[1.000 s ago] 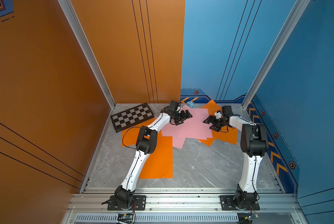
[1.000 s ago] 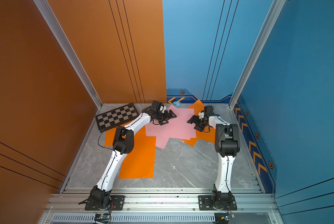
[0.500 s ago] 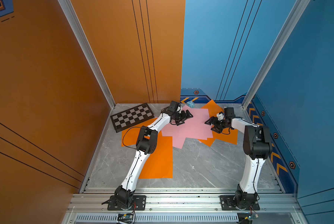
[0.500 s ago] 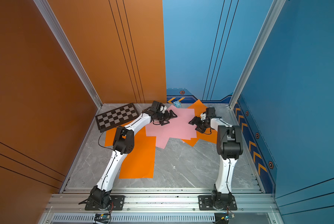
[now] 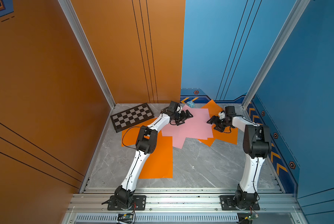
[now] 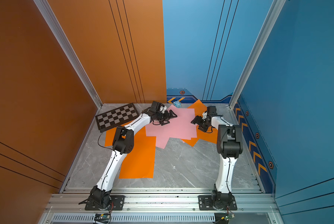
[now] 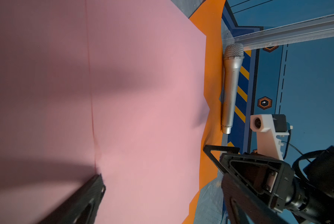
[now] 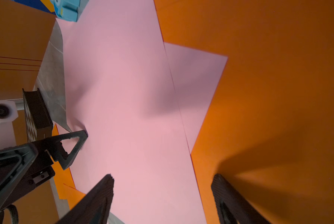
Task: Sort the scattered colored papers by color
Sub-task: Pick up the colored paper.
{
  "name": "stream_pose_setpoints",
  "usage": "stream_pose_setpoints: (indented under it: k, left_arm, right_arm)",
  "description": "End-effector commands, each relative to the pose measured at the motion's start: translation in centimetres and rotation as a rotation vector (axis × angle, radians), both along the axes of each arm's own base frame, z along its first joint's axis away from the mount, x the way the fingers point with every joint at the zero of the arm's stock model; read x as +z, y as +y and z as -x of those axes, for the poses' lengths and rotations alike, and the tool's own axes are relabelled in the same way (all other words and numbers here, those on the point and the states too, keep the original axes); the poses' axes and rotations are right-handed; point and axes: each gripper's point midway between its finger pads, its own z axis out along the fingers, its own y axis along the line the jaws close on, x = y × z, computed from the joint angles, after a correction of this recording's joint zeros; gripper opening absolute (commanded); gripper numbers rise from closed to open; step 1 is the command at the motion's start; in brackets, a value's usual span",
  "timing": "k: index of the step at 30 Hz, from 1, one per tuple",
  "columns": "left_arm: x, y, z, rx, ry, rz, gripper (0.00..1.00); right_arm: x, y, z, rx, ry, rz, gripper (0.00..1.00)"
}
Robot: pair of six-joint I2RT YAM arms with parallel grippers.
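Observation:
Several light pink papers [image 5: 193, 127] [image 6: 176, 126] lie overlapped at the back middle of the floor. Orange papers lie around them: a big one at the front left [image 5: 158, 155], some at the right [image 5: 227, 135] and one at the back [image 5: 211, 105]. My left gripper [image 5: 185, 119] [image 6: 170, 120] [image 7: 162, 178] is open and low over the pink papers' left side, one fingertip [image 8: 78, 139] touching a pink sheet. My right gripper [image 5: 213, 126] [image 6: 197, 126] [image 8: 164, 178] is open, straddling the border between a pink paper [image 8: 133, 116] and an orange paper [image 8: 278, 97].
A black-and-grey chessboard [image 5: 132, 117] lies at the back left, partly on an orange sheet. A small blue box [image 5: 190, 104] stands by the back wall. A silver microphone [image 7: 231, 87] lies along the right wall. Walls enclose the floor on three sides.
My right arm has shifted slightly to the right, taking its gripper along the pink papers' right edge. The left arm has stayed still.

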Motion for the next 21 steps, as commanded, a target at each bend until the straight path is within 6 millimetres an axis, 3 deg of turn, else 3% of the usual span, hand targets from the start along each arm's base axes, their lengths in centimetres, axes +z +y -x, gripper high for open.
stream_pose_setpoints:
  k: [1,8,12,16,21]
  left_arm:
    - [-5.8,1.3,2.1,0.019,0.152,-0.087,0.98]
    - [-6.6,1.0,2.4,0.015,0.181,-0.075,0.98]
    - [-6.7,0.5,2.5,0.007,0.192,-0.06,0.98]
    - [-6.5,0.2,2.5,0.001,0.19,-0.051,0.98]
    - [-6.7,-0.2,2.6,-0.006,0.203,-0.035,0.98]
  right_arm:
    - [-2.8,0.0,0.7,0.02,0.072,0.035,0.82]
    - [-5.8,2.5,0.9,0.079,0.117,-0.011,0.83]
    - [-6.0,3.9,0.5,0.103,0.111,-0.06,0.83]
    - [-5.1,4.7,0.3,0.121,0.099,-0.119,0.83]
    - [-1.8,6.9,-0.1,0.148,0.027,-0.289,0.83]
